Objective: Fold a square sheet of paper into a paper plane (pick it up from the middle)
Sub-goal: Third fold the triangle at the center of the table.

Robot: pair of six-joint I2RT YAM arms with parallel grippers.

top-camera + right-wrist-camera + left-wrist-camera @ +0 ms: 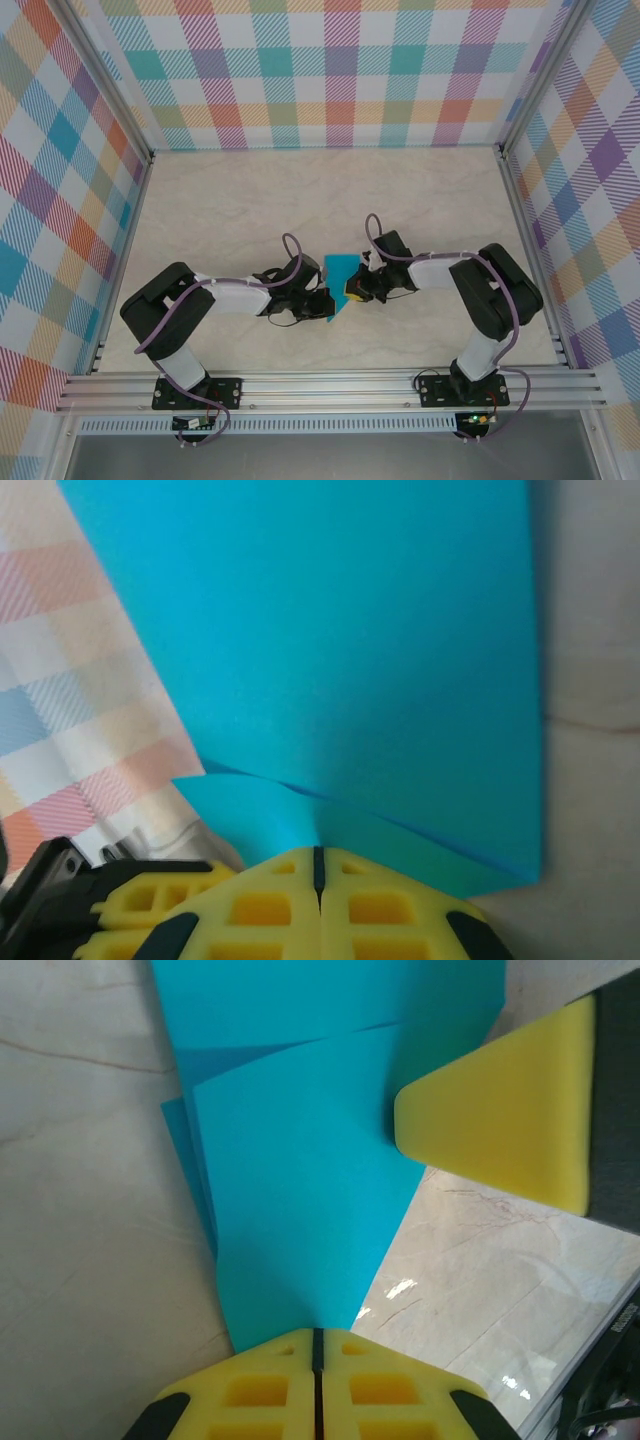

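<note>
The teal-blue sheet of paper (338, 270), folded into overlapping layers, is held off the table between the two arms. My left gripper (322, 300) is shut on its narrow lower end; in the left wrist view the paper (300, 1190) runs straight into the closed jaws of that gripper (318, 1332). My right gripper (355, 290) is shut on the paper's right side. In the right wrist view the paper (350, 650) with a loose flap edge enters that gripper's closed jaws (319, 850). A yellow finger (500, 1120) of the right gripper presses on the paper's right edge.
The pale marble-look tabletop (250, 210) lies under the paper. Plaid walls (330, 70) and aluminium rails (330, 385) box in the workspace. The left gripper's yellow fingers show close beside the right one.
</note>
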